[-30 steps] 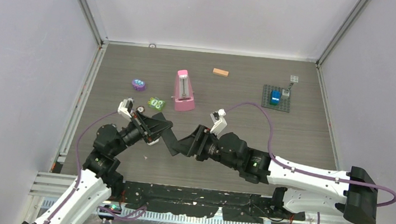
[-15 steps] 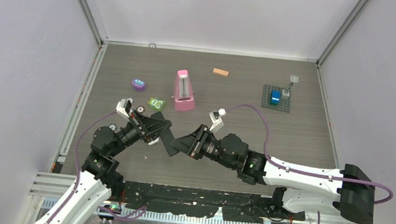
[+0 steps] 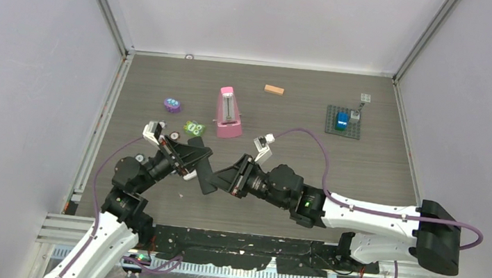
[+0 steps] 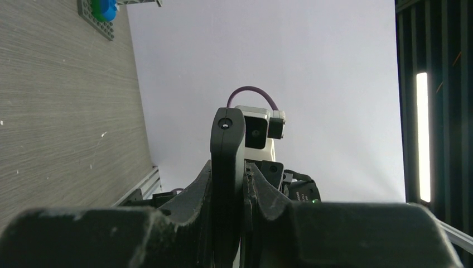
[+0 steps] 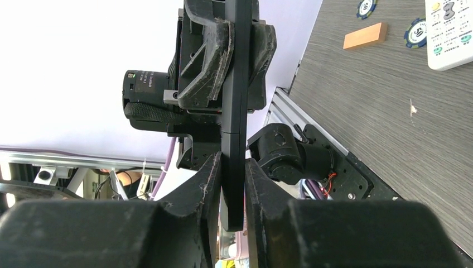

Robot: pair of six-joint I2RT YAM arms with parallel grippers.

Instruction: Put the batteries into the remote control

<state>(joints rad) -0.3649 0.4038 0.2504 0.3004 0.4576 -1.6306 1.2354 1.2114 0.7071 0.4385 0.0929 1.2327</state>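
Closed tight on the near end of a thin black slab (image 5: 234, 111) with the fingers (image 5: 205, 187) of the right gripper (image 5: 233, 187), a pad flat against each face. Closed just as tight on the other end with the fingers (image 4: 262, 195) of the left gripper (image 4: 227, 192). Held up off the table (image 3: 383, 140) between the two wrists, just ahead of the arm bases, and edge-on to both wrist cameras: no telling buttons or compartment, nor whether this is the remote itself. Farther out, flat on the wood grain at the corner of the right wrist view, a white remote (image 5: 449, 33) with a blue-rimmed chip (image 5: 415, 30) just beside it, then an orange-tan block (image 5: 365, 35) and a second chip (image 5: 365, 6). Toward the back, a pink wedge (image 3: 230, 113), another tan block (image 3: 274, 90) and a dark studded plate (image 3: 332, 126) carrying a blue brick (image 3: 342, 120).
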